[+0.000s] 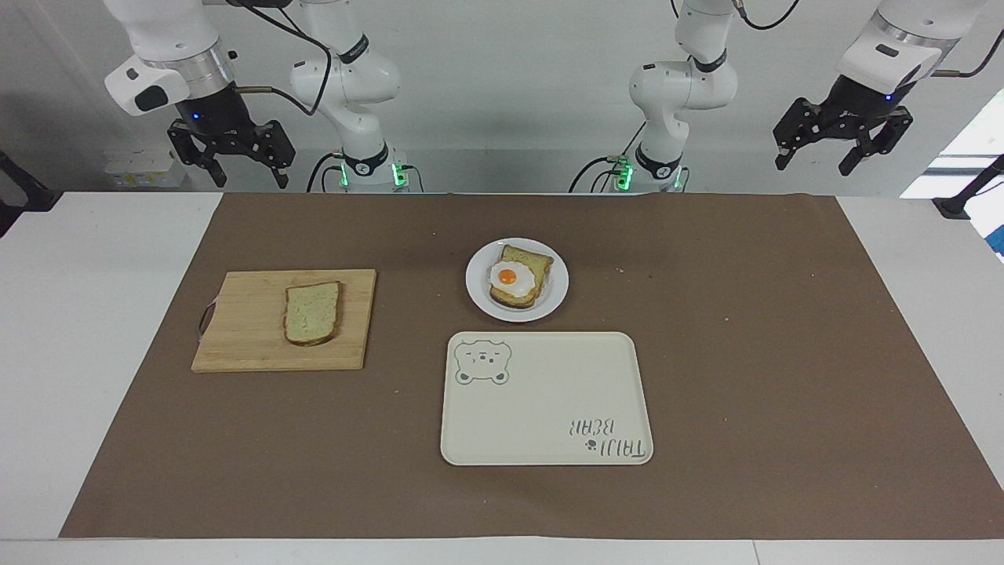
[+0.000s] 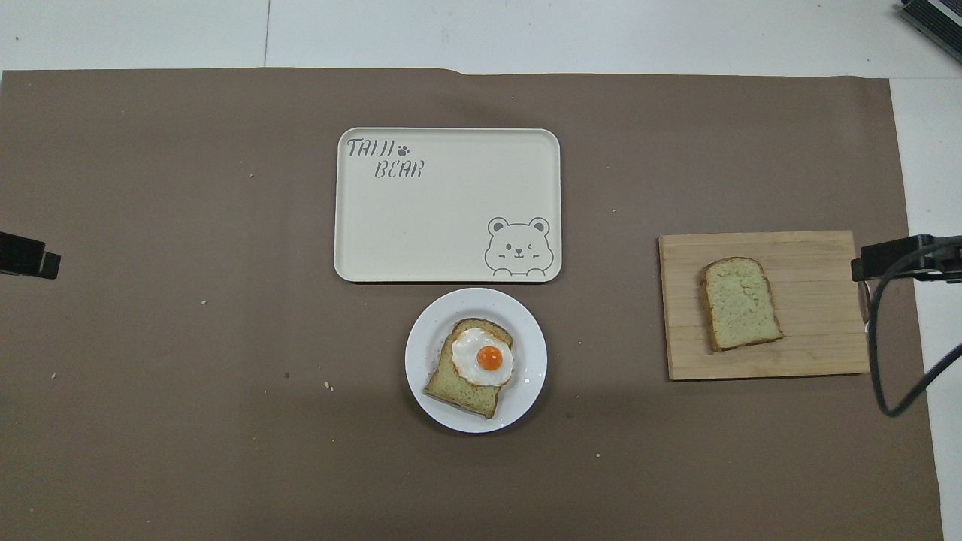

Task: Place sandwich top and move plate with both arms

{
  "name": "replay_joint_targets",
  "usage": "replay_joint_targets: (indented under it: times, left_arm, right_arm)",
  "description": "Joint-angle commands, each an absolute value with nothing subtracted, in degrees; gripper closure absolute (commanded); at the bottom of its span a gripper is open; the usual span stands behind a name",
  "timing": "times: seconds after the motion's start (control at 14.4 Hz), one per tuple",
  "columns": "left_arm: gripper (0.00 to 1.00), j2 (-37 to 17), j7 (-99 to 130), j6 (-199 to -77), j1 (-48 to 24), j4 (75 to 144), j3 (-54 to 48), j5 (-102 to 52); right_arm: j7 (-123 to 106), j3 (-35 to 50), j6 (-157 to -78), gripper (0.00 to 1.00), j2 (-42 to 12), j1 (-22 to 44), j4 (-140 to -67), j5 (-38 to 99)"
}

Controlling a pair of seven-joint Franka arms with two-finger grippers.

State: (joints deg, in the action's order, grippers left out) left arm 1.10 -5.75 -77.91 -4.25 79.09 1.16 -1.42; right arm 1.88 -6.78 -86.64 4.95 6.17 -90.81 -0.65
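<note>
The sandwich top [image 1: 312, 312] [image 2: 740, 303], a bare slice of pale bread, lies flat on a wooden cutting board [image 1: 243, 329] toward the right arm's end of the table. The small white plate [image 1: 480, 292] [image 2: 425, 353] sits mid-table and carries a bread slice topped with a fried egg [image 1: 514, 278]. My right gripper [image 1: 249, 179] hangs open and empty, high above the table, by the handle end of the board. Up near the left arm's end, my left gripper [image 1: 814, 166] is also open and empty. Neither touches anything.
A cream rectangular tray [image 1: 549, 408] with a bear print lies just beside the plate, farther from the robots. A brown mat [image 1: 745, 353] covers most of the table, with white tabletop showing at both ends. The board has a small handle loop on its outer side.
</note>
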Motion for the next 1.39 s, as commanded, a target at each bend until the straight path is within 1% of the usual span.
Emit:
replay_joint_targets:
  times: [0.0,0.28,0.7,0.9,1.18,1.32]
  left_arm:
    - [0.00,2.1,-5.9,-78.2,-4.5,79.9,1.5,-1.4]
    - [0.00,2.1,-5.9,-78.2,-4.5,79.9,1.5,-1.4]
    - [0.00,2.1,-5.9,-78.2,-4.5,79.9,1.5,-1.4]
    - [0.00,2.1,-5.9,-78.2,-4.5,79.9,1.5,-1.4]
    - [0.00,2.0,-5.9,-78.2,-4.5,79.9,1.5,-1.4]
    - [0.00,2.1,-5.9,-78.2,-4.5,79.9,1.5,-1.4]
  right_arm:
    - [1.7,-6.7,-86.4,0.00,5.2,5.5,-90.9,-0.1]
    - [1.5,-6.8,-87.3,0.00,7.0,5.4,-93.9,0.0]
    - [1.4,-6.6,-88.6,0.00,7.1,4.8,-94.6,0.1]
    - [0.5,-6.7,-88.8,0.00,6.9,4.8,-94.9,2.3]
    - [-2.1,-6.7,-92.7,0.00,6.9,4.8,-97.2,3.1]
    - [-5.0,-6.7,-93.6,0.00,6.6,2.9,-99.7,3.5]
